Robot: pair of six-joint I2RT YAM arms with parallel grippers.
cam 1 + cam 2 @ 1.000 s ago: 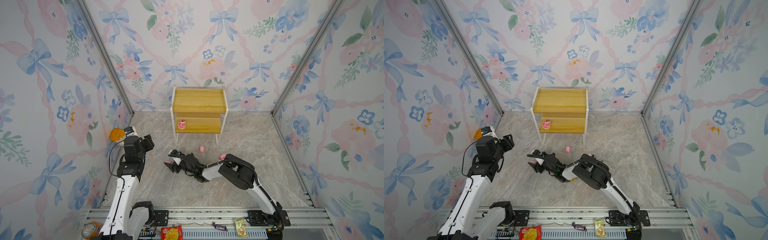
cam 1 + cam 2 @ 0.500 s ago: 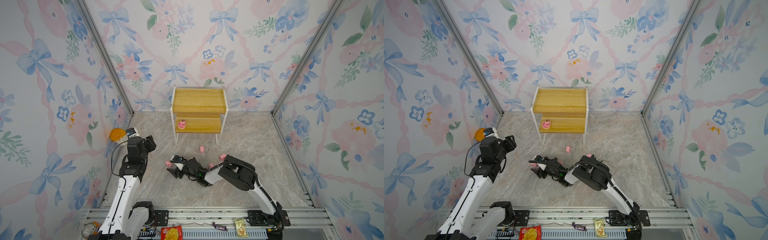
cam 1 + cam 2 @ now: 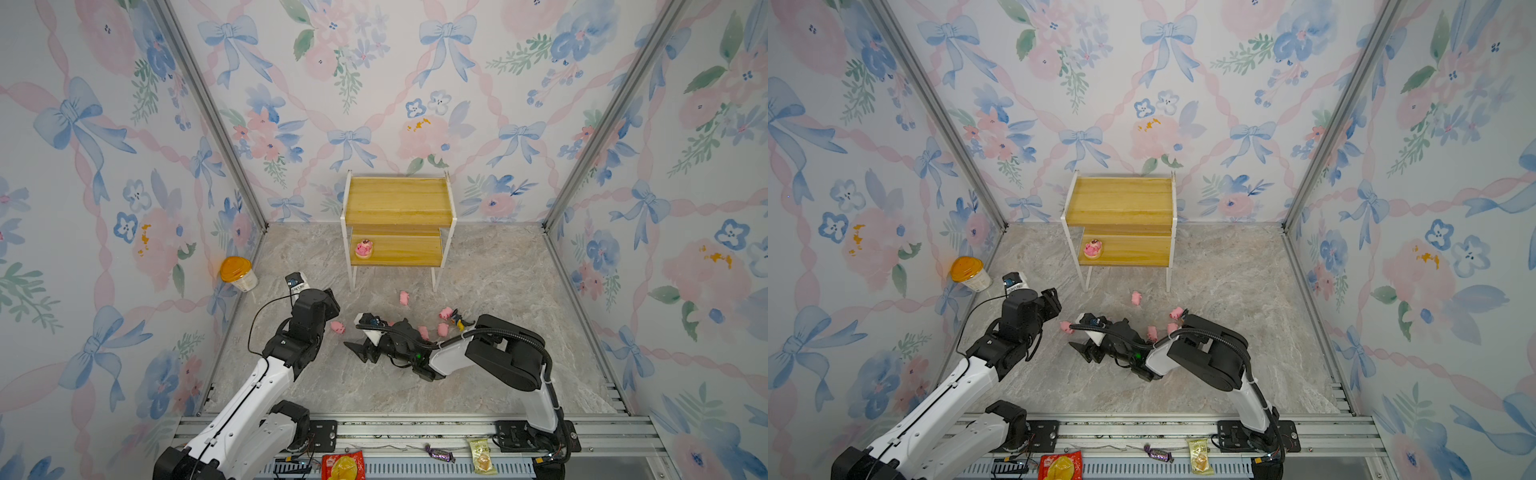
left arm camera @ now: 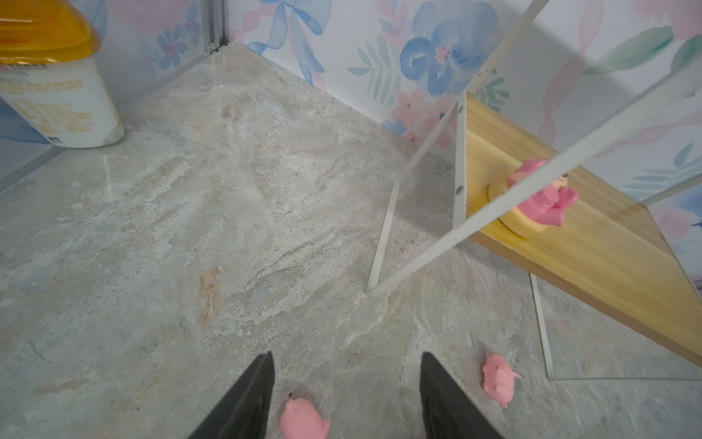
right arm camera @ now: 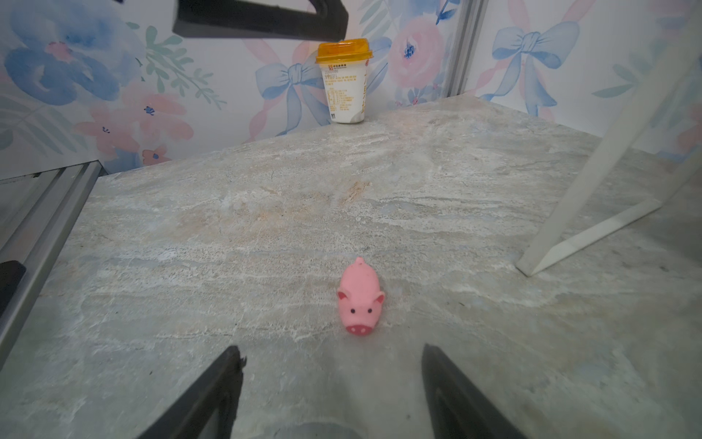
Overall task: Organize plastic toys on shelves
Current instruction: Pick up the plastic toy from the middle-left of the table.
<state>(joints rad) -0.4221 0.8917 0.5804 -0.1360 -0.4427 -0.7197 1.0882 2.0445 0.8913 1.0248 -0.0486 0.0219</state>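
Note:
The shelves (image 3: 399, 216) stand at the back wall, with a pink pig on a round base (image 3: 364, 248) (image 4: 543, 197) on the lower board. A small pink pig (image 3: 338, 327) (image 5: 360, 300) lies on the floor between my two arms. My left gripper (image 3: 330, 301) (image 4: 346, 355) hovers open over it, and the pig (image 4: 304, 418) shows between its fingers. My right gripper (image 3: 358, 348) (image 5: 330, 347) is open and empty low over the floor, the pig just ahead of its tips. More pink pigs (image 3: 404, 297) (image 3: 446, 313) (image 3: 423, 332) and a black-and-yellow creature (image 3: 457, 319) lie by the right arm.
An orange-lidded cup (image 3: 237, 274) (image 5: 343, 81) stands against the left wall. The shelves' white legs (image 4: 383, 243) are close to the left gripper. Snack packets (image 3: 343, 465) (image 3: 482, 457) and a wrapped candy (image 3: 438, 453) lie on the front rail.
My left gripper has swung right and down toward the small pig. My right gripper has drawn back toward the front, leaving the pig on the floor ahead of it.

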